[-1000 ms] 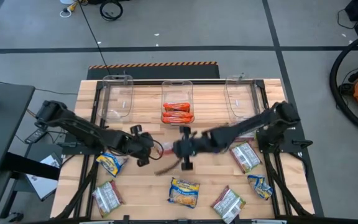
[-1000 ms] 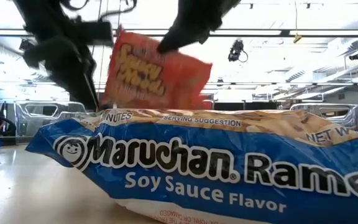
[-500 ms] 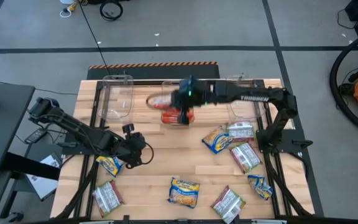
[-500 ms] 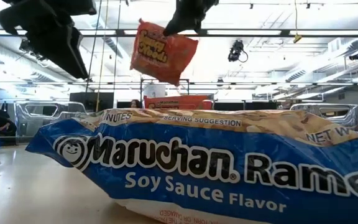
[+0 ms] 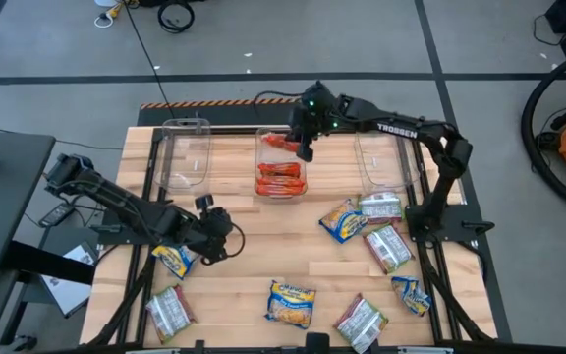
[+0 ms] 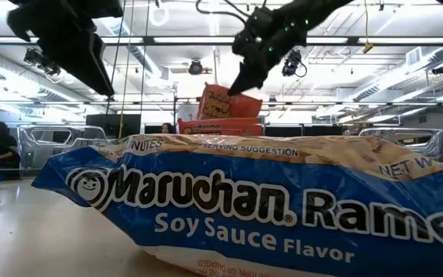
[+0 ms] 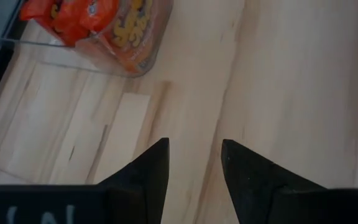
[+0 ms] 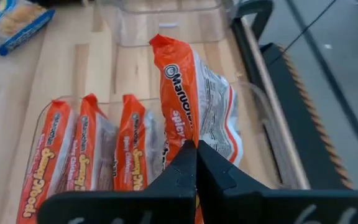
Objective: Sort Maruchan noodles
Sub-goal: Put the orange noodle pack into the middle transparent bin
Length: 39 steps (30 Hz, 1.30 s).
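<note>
Orange packet (image 8: 185, 93) hangs pinched in the right gripper (image 5: 306, 149), jaws clamped tight on its edge, over the middle bin (image 5: 262, 141) where three like packets (image 8: 86, 155) stand. Left gripper (image 7: 194, 165), jaws partly apart and empty, hovers over bare table (image 7: 278, 87); other packets (image 5: 290, 303) lie scattered beyond.
</note>
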### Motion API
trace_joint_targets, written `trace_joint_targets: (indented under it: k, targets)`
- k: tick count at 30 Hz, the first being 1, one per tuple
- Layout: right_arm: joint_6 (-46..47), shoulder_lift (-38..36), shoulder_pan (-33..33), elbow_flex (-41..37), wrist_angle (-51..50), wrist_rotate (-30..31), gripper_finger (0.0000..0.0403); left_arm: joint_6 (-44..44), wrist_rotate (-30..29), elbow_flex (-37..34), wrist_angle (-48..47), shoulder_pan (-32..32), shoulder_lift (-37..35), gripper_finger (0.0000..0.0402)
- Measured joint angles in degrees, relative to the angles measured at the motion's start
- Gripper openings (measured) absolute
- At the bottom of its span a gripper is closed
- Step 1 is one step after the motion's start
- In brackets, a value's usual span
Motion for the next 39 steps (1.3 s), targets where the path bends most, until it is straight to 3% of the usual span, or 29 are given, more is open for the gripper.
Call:
trace_joint_targets:
  k: [3, 7, 13, 18, 26, 30, 39]
  targets:
    - [0.0, 0.0, -0.3, -2.0, 1.0, -0.8, 0.0003, 0.7, -0.5, 0.9, 0.2, 1.4, 0.0, 0.0153]
    - [0.0, 2.9, -0.5, -1.9, -0.4, -2.3, 0.0002, 4.6, -5.4, 2.1, 1.2, 5.1, 0.0, 0.0153]
    - [-3.1, 13.1, -1.0, 6.0, -6.0, -2.5, 0.0002, 19.4, -11.3, 5.9, 6.3, 15.4, 0.0, 0.0153]
    - [-5.8, 19.8, -2.1, 14.1, -11.8, -3.4, 0.0004, 32.6, -5.3, 6.1, 14.4, 22.4, 0.0, 0.0162]
    - [-8.4, 25.4, -3.4, 19.3, -14.0, -4.6, 0.0009, 39.1, 0.0, 6.1, 19.6, 30.1, 0.0, 0.0186]
    - [-9.2, 24.5, -3.5, 19.3, -16.2, -5.1, 0.0007, 41.9, 0.8, 6.1, 19.9, 32.4, 0.0, 0.0188]
    - [-9.4, 17.8, -3.4, 19.3, -17.5, -8.1, 0.0004, 45.3, 9.7, 6.1, 24.0, 37.2, 0.0, 0.0188]
